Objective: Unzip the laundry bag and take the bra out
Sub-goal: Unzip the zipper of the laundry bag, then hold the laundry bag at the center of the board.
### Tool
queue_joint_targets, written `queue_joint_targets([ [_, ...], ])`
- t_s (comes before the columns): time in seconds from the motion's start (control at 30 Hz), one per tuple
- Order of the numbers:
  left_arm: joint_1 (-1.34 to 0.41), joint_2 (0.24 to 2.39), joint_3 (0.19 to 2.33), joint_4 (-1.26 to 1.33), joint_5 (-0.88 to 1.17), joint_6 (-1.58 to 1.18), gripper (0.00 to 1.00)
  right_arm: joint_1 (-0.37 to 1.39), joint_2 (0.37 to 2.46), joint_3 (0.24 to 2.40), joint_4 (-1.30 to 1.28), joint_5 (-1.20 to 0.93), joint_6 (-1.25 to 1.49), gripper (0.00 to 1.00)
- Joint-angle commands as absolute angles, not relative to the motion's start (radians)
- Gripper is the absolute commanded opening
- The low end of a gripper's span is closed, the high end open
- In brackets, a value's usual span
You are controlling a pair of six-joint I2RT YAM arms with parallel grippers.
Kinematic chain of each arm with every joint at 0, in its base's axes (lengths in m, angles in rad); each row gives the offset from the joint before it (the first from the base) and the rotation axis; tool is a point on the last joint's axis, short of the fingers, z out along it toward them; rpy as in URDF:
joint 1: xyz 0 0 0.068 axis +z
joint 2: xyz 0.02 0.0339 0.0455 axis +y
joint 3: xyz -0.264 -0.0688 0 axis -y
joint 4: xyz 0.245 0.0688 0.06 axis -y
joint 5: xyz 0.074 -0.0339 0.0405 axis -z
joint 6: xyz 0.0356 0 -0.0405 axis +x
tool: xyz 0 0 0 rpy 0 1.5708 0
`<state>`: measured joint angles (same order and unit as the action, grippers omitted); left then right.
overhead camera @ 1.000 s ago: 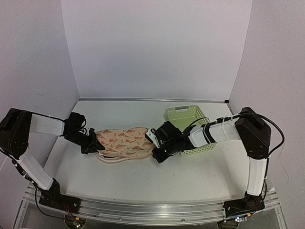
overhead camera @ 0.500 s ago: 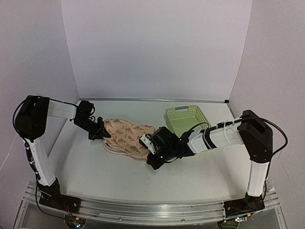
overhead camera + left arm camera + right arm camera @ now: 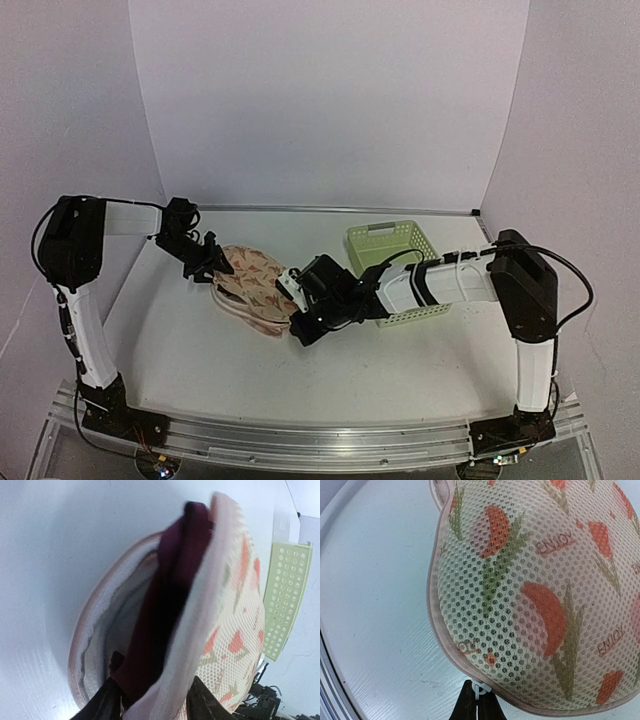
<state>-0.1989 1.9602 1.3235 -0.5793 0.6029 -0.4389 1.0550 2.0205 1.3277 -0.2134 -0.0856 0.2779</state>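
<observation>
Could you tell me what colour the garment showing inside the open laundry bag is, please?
Dark maroon; the bra shows best in the left wrist view.

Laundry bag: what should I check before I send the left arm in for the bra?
1. Laundry bag unzipped at the left end: ok, it gapes in the left wrist view.
2. Bra exposed: ok, maroon fabric shows in the gap, inside the bag.
3. Right gripper holding the zipper pull: ok, shut on it at the bag's rim.
4. Left gripper gripping: cannot tell. Its fingers stand on either side of the upper flap and the bra.
5. Zipper run far enough round to free the bra: cannot tell.
</observation>
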Motion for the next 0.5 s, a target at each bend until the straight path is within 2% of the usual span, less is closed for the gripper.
queue_joint_targets([
  [0.0,-0.192,1.82,1.303,-0.63,0.546,-0.404,0.53,1.062,2.064,1.428,-0.262,-0.063,0.295,0.0],
  [0.2,-0.191,1.668,1.227,-0.652,0.533,-0.459,0.63,1.063,2.101,1.463,-0.284,-0.065,0.301,0.0],
  [0.47,-0.193,1.468,1.077,-0.643,0.551,-0.601,0.7,1.06,2.145,1.527,-0.297,-0.075,0.301,0.0],
])
